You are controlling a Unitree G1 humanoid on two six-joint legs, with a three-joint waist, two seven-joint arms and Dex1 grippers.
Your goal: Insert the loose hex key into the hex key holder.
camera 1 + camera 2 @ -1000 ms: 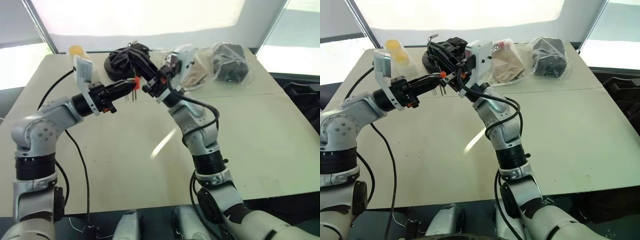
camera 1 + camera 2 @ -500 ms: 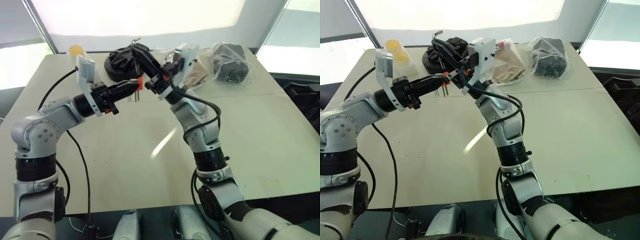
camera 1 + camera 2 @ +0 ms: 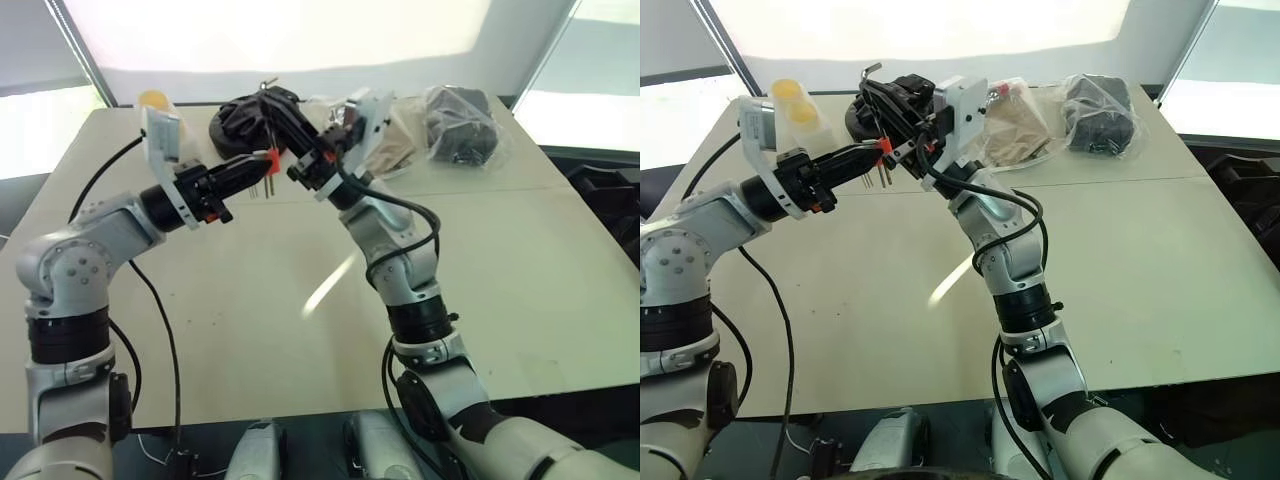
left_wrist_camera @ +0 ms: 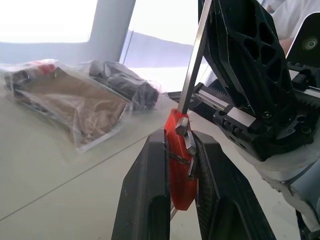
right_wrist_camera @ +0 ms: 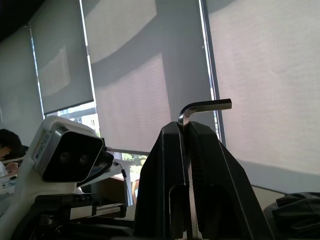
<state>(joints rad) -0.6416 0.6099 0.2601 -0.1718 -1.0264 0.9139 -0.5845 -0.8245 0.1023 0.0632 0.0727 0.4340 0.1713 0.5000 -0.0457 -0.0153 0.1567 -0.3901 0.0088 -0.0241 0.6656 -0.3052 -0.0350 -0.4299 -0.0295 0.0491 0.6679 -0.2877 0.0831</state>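
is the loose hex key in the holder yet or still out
Apparently just entering: in the left wrist view the loose hex key has its lower tip at the top of the hex key holder; depth cannot be told.

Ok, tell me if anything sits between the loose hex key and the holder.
Nothing visible does. The right gripper pinches the loose hex key, whose lower tip already meets the top of the hex key holder clamped in the left gripper. Whether it sits in a slot cannot be told.

Beige table [image 3: 520, 300] under bright windows with grey roller blinds [image 5: 125, 60]
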